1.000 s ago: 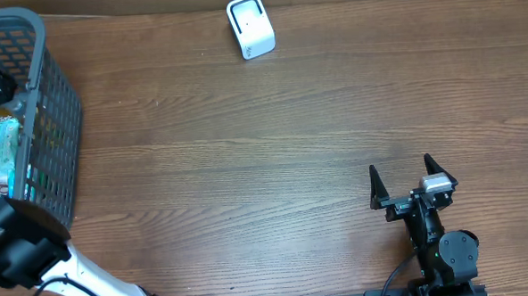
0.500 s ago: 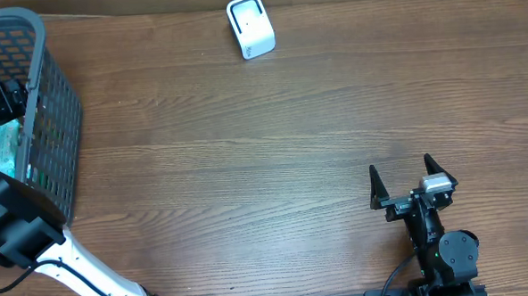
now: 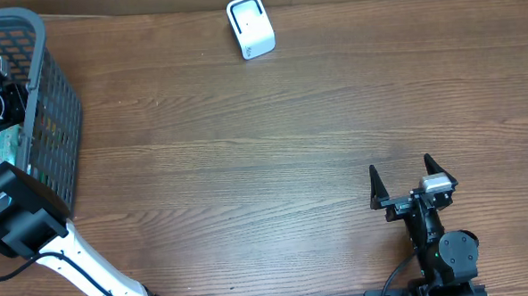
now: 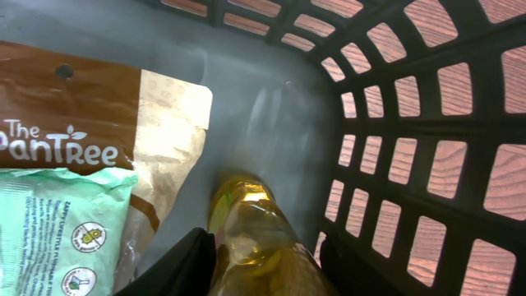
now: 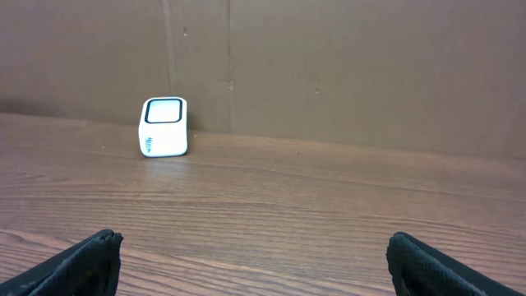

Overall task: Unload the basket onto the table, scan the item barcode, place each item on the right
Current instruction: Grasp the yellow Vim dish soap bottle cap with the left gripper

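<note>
The yellow bottle [image 4: 255,238] is blurred and cut off below.

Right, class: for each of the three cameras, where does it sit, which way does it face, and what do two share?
Overhead: above the table, looking straight down; left arm and right arm show.
Left wrist: inside the basket, facing its floor; left gripper clasps a yellow bottle.
Right wrist: low over the table, facing the scanner; open right gripper's fingertips at the bottom corners.
Shared: overhead and right wrist both show the scanner.
</note>
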Available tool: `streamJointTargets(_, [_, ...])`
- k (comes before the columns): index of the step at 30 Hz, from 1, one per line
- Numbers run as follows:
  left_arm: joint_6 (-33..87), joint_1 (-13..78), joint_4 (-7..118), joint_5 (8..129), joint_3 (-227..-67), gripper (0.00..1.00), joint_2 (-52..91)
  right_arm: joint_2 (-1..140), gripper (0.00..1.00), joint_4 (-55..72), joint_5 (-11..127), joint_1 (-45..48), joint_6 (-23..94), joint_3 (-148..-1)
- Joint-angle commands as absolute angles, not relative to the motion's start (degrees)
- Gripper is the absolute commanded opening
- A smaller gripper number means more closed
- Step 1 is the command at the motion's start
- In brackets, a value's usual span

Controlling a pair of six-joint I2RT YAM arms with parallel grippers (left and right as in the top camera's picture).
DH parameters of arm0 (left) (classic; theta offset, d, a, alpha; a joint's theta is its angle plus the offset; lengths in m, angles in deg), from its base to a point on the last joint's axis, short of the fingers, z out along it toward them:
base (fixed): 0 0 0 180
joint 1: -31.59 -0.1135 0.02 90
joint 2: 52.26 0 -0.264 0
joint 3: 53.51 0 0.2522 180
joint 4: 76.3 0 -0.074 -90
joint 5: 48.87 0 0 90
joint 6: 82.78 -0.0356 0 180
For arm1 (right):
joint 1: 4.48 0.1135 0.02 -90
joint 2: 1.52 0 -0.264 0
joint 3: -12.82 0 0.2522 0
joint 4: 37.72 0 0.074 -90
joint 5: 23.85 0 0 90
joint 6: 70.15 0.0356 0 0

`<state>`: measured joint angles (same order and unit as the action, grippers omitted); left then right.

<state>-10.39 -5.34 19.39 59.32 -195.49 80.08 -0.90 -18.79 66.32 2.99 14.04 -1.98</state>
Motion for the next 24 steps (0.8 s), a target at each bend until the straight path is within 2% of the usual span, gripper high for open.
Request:
streamJointTargets(1, [-10.2, -5.1, 19.5, 58.6, -197.6, 0.41, 77.3, -1.4, 1.00, -19.1, 66.0, 2.6, 14.0, -1.4])
streamJointTargets(12, [4.1, -5.1, 21.9, 59.7, -212.1, 0.38, 61.3, -1.4, 1.00, -19.1, 66.0, 2.6, 14.0, -1.4])
streamJointTargets(17, [12.5, -5.1, 23.3, 70.8, -214.4, 0.35, 52.3, -1.4, 1.00, -19.1, 66.0, 2.6, 14.0, -1.4])
streamJointTargets(21, [15.5, -4.0, 18.9, 75.8, -214.4, 0.33, 47.8, -1.4, 1.00, -19.1, 66.0, 2.6, 14.0, -1.4])
streamJointTargets(24, [15.7, 1.5, 12.9, 74.8, -214.4, 0.34, 46.4, -1.4, 1.00, -19.1, 66.0, 2.6, 14.0, -1.4])
